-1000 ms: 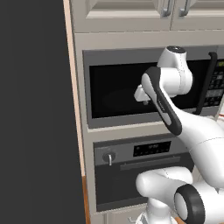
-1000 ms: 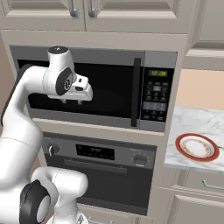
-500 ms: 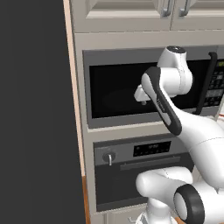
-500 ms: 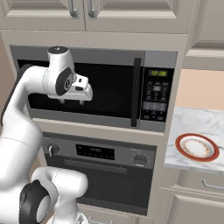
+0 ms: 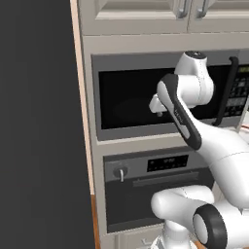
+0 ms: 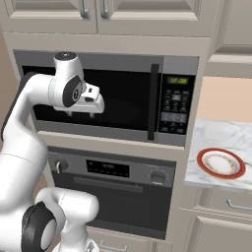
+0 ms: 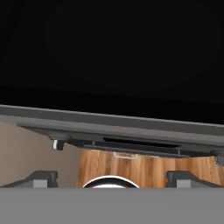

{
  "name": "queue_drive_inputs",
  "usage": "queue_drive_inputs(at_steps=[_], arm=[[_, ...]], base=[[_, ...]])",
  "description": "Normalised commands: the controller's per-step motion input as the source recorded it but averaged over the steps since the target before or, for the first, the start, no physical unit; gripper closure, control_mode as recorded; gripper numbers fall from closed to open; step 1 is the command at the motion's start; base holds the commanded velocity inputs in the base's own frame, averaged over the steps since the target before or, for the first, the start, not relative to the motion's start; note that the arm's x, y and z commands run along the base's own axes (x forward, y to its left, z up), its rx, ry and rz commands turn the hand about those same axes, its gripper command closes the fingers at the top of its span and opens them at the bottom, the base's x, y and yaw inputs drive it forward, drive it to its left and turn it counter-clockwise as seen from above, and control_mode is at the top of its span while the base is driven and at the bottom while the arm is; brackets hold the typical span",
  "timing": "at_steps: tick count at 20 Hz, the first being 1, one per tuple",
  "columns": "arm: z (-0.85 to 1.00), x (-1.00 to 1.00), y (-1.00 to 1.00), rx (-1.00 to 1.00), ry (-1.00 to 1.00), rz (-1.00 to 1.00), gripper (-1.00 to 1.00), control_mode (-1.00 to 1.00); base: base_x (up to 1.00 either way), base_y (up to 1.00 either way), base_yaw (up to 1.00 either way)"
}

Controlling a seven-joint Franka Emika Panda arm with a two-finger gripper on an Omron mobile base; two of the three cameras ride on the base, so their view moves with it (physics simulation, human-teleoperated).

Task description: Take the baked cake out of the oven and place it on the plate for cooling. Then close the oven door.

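- Microwave [image 6: 98, 98]: large black window at 12 o'clock above the oven; the arm is raised in front of it, and it has no part in the task.
- Oven [image 6: 118, 189]: below the microwave at 6 o'clock, looks shut from both base views, so nothing appears started.
- Oven door [image 5: 155, 199]: seems flush with the front, bar handle [image 6: 113, 183] untouched (it must come open first, by my reckoning).
- Plate [image 6: 221, 163]: on the marble counter [image 6: 216, 142] at 3 o'clock of the oven, bare, ready to receive.
- Gripper [image 7: 109, 177]: fingers [image 7: 41, 177] stand wide apart, holding nothing; it hangs well above the handle.
- Baked cake: presumably inside the oven; cannot tell.
- Left to do: open, fetch, plate, close. Everything, in short.
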Motion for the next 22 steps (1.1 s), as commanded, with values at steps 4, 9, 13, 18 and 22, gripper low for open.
queue_drive_inputs(at_steps=[4, 9, 13, 18, 22], arm=[[0.00, 0.00, 0.00, 0.00, 0.00, 0.00, -1.00, 1.00], [0.00, 0.00, 0.00, 0.00, 0.00, 0.00, -1.00, 1.00], [0.00, 0.00, 0.00, 0.00, 0.00, 0.00, -1.00, 1.00], [0.00, 0.00, 0.00, 0.00, 0.00, 0.00, -1.00, 1.00], [0.00, 0.00, 0.00, 0.00, 0.00, 0.00, -1.00, 1.00]], base=[[-0.47, 0.00, 0.00], [-0.50, 0.00, 0.00], [-0.35, 0.00, 0.00], [-0.14, 0.00, 0.00], [-0.01, 0.00, 0.00]])
